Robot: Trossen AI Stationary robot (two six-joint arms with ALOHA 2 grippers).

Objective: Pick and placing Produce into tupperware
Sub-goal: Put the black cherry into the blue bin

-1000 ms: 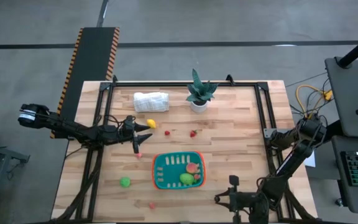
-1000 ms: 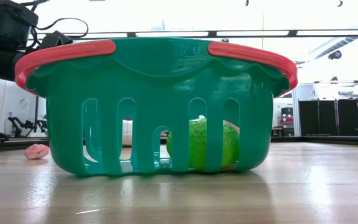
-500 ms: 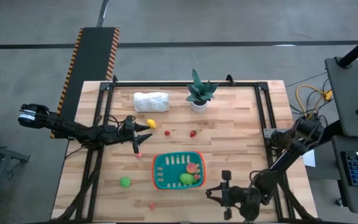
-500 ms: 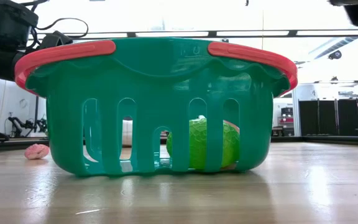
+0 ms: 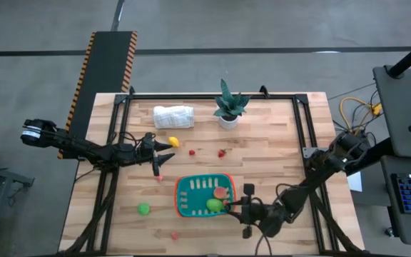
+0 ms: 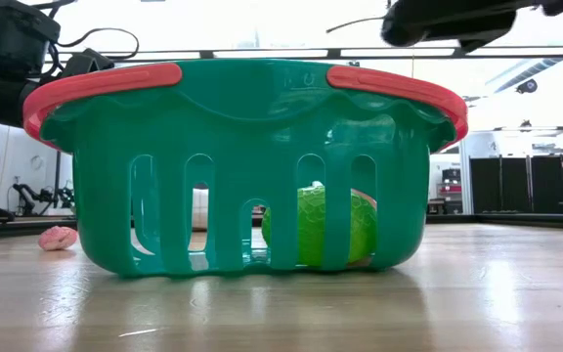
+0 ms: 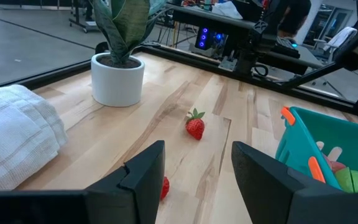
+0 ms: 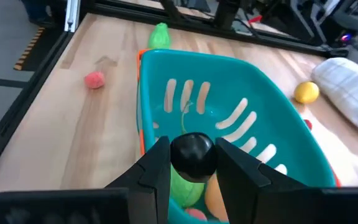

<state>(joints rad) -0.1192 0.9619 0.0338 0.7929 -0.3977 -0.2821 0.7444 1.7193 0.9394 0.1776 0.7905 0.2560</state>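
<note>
The tupperware (image 5: 191, 196) is a teal basket with an orange-red rim, standing near the table's front middle. It holds a green piece (image 5: 214, 205) and an orange-pink piece (image 5: 221, 192). My right gripper (image 5: 232, 208) hangs over the basket's near right corner, shut on a dark round piece of produce (image 8: 192, 154). My left gripper (image 5: 165, 153) waits open at the table's left middle, nothing between its fingers (image 7: 143, 173). Loose on the wood lie a yellow piece (image 5: 173, 142), a strawberry (image 5: 222, 153), a green piece (image 5: 143, 208) and a pink one (image 5: 175, 235). My right gripper pinches the dark round piece by its two opposite sides (image 8: 178, 157) between its two fingers. The fingers come from the table's right, slanting a little downward. The piece is lifted clear, above the inside of the tupperware (image 8: 229, 118) near its corner.
A rolled white cloth (image 5: 173, 116) and a potted green plant (image 5: 227, 107) stand at the far side. A black frame rail (image 5: 212, 95) runs round the table. A small red bit lies between the yellow piece and the strawberry.
My right gripper has swung from the table's near right corner toward the left, along the near edge, up to the tupperware's near right corner, rolling as it went. In the low view it now shows above the basket's rim. The left arm has kept still.
</note>
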